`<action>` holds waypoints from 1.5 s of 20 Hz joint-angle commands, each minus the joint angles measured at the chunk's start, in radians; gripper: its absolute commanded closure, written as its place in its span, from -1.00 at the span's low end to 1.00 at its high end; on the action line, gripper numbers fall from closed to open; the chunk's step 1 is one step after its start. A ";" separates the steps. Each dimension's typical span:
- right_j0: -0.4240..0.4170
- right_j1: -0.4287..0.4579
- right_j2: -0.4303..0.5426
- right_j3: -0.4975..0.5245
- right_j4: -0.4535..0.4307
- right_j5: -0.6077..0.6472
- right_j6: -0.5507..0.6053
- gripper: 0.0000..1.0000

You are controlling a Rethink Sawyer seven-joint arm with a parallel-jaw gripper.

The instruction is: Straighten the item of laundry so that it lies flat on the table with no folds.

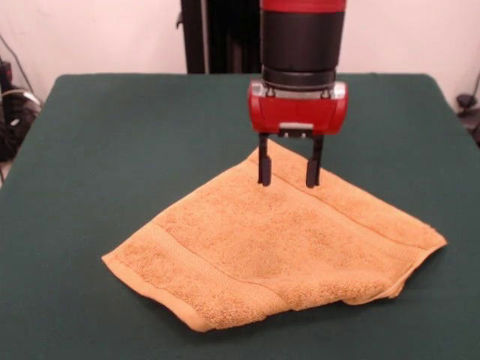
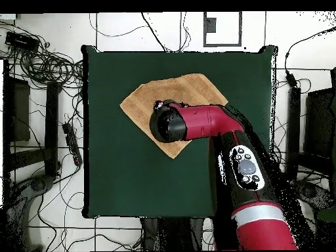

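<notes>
Over towel's middle: gripper spread, nothing held

On the dark green cloth-topped rectangular table (image 1: 112, 150), the small orange-tan terry towel (image 1: 277, 251) lies mostly spread out, woven band along its front-left edge. Towel's right corner looks folded under, edge lumpy there. Above the towel's middle hangs the red and black gripper (image 1: 289, 183), two black fingers (image 1: 264, 166) apart, tips over the cloth, height and contact unclear. Overhead, the arm covers the towel's middle.
</notes>
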 commanded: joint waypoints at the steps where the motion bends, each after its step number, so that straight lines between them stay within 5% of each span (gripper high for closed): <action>1: 0.012 0.041 0.026 0.100 0.062 -0.016 0.137 -1.00; 5: 0.023 0.036 -0.001 0.055 0.058 0.043 0.112 -1.00; 8: 0.017 0.136 -0.008 0.021 0.028 -0.024 0.099 -1.00; 17: -0.052 0.144 -0.008 0.212 -0.020 -0.141 0.079 -1.00; 30: -0.079 0.220 -0.064 0.291 -0.043 -0.269 0.091 -1.00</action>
